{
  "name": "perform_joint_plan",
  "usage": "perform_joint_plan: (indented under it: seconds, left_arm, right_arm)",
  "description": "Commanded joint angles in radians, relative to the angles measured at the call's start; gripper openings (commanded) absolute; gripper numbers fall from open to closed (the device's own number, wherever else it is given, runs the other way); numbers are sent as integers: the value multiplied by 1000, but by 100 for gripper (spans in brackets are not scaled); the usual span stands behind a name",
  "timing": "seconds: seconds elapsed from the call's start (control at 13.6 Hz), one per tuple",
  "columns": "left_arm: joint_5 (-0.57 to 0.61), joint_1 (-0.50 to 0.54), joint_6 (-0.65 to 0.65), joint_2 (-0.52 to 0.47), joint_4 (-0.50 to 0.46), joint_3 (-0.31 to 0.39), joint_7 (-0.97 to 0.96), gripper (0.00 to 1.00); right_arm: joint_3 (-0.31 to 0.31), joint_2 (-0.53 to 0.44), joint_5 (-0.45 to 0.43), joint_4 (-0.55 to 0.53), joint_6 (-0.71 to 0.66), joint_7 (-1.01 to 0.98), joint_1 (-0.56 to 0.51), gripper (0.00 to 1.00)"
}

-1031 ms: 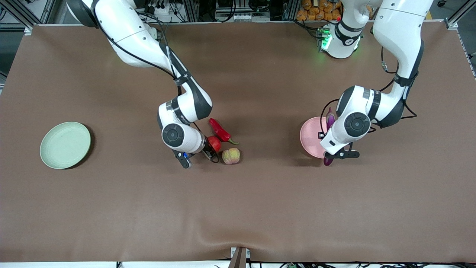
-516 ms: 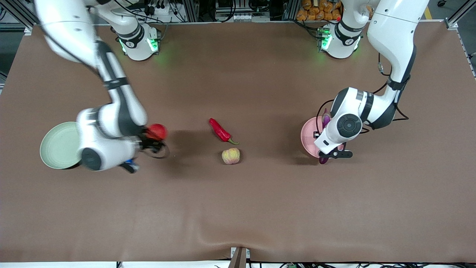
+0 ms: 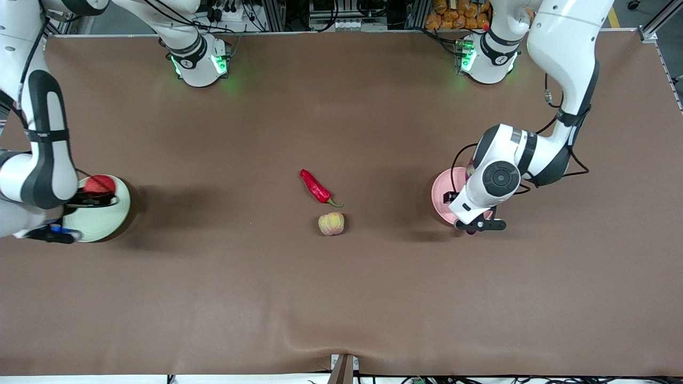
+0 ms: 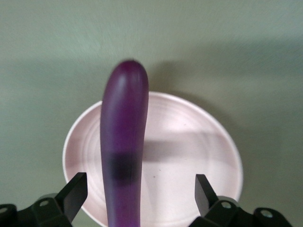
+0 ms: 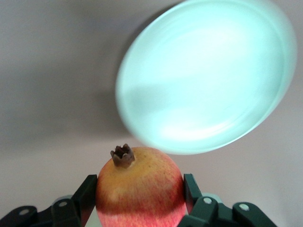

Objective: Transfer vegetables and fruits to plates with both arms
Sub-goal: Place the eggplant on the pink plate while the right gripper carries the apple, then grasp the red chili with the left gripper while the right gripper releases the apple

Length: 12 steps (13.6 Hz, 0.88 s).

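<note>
Right gripper (image 5: 139,201), raised over the pale green plate (image 3: 114,216) at the right arm's end of the table: its fingers (image 5: 85,196) are closed against both sides of the red fruit (image 5: 139,189), which has a yellow blush and a dry brown crown.

Left gripper (image 4: 139,194), raised over the pink plate (image 4: 189,156) toward the left arm's end: the long purple eggplant (image 4: 123,146) has just been let go over the plate, between the two fingers (image 4: 73,194), which stand wide apart.

On the brown table (image 3: 341,298), between the plates: the red chili pepper (image 3: 316,188) and, just beside it and nearer the front camera, the pale yellow-green fruit (image 3: 331,223).
</note>
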Motion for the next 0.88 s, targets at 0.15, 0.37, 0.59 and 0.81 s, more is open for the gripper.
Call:
perform_joint_plan:
  seconds: [0.15,0.37,0.59,0.81]
  left_arm:
    - [-71,-134,-209,11,222,-15,-297,100]
    - [-123,-263,-209,102,347,-15,-556,100]
    - [-127,-362,-197,236,507,-15,-772,100]
    - [-127,-473,-46,347,600,-12,-972,100]
  right_arm:
    - [5,70,-33,25,166,-118,-51,98]
    - [8,58,38,31,18,-109,-16,100]
    - [5,53,132,37,-50,-109,-11,100]
    - [6,41,172,37,-96,-22,3,100]
